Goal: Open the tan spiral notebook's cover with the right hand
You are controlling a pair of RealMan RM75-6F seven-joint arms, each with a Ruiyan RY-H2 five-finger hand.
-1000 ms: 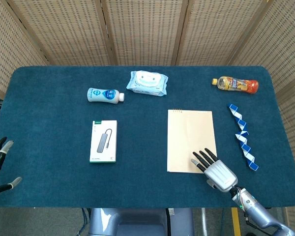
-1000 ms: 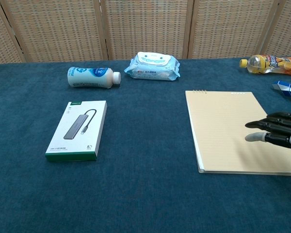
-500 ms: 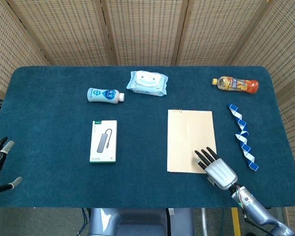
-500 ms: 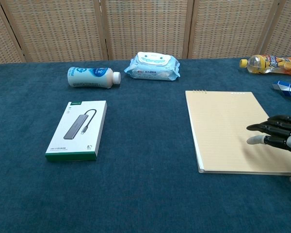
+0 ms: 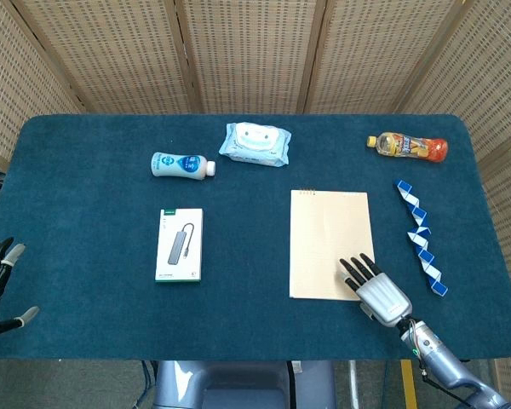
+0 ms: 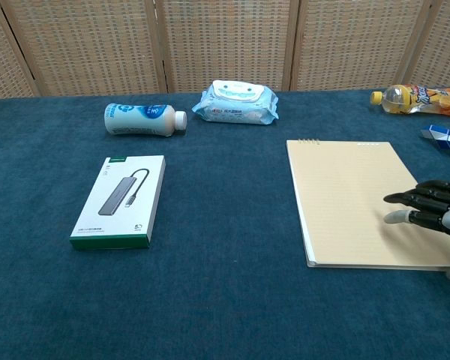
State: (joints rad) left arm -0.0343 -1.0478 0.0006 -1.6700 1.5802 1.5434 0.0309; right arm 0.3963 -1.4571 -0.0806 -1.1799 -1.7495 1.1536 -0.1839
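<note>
Notebook [image 5: 330,244] flat, cover closed, center-right on table [image 5: 94,256]. Right hand [image 5: 371,285] over its 5 o'clock corner, fingers spread, holding nothing. Open cloth at 6 o'clock edge.

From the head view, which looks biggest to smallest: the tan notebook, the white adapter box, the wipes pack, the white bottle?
1. Tan notebook
2. White adapter box
3. Wipes pack
4. White bottle

The box and wipes pack look close, so their order is unsure.

The right hand [image 5: 375,287] has slid slightly toward the tan spiral notebook's [image 5: 328,239] near right corner.
</note>
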